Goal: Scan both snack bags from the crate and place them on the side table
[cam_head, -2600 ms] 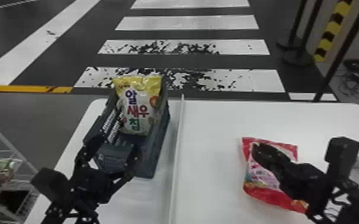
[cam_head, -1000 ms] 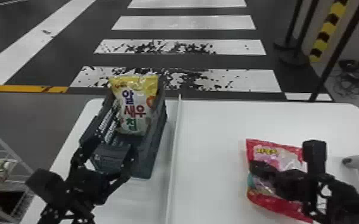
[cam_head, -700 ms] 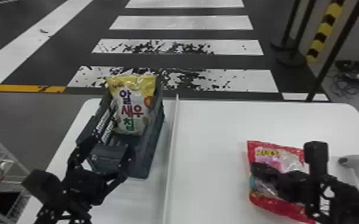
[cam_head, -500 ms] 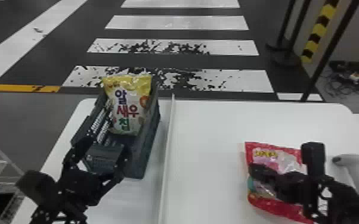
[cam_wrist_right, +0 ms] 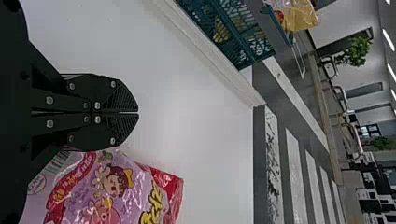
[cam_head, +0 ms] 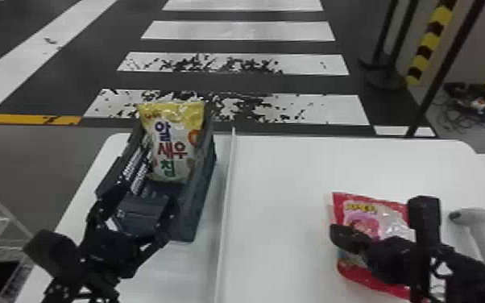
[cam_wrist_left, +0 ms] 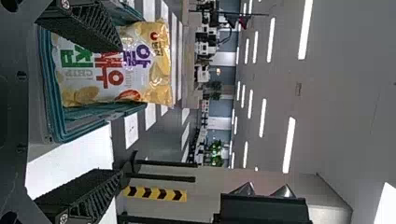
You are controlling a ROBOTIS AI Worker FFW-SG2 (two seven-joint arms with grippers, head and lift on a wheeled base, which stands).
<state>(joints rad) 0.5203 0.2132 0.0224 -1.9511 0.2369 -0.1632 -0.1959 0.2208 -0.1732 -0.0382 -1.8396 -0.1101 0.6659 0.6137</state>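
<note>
From my console I see the left tool [cam_head: 145, 203] at the near end of the dark crate [cam_head: 202, 187], its two fingers spread well apart, nothing gripped; in the left wrist view the left tool [cam_wrist_left: 117, 112] shows the same wide gap, one ridged finger [cam_wrist_left: 88, 25] crossing my line of sight to the yellow and white snack bag [cam_head: 175, 141]. That bag stands in the crate, toward its far end, printed face toward me and its yellow top poking above the rim; the crate sits on the left part of the white bench [cam_head: 302, 173], just left of a raised white strip [cam_head: 226, 201] that runs from the near side to the far edge.

My right tool [cam_head: 334, 233] is above the red snack bag [cam_head: 390, 221] in the head view; in the right wrist view the right tool [cam_wrist_right: 138, 113] has its fingers drawn together — only a thin slit between them, nothing gripped — and the red bag lies beside them. It rests flat on the bench, right of the strip; I can't tell whether the tool touches it. A pale handheld scanner [cam_head: 481, 231] is just to the right of that bag, its handle pointing toward the near side; a wire rack [cam_head: 2, 208] stands off to the left.
</note>
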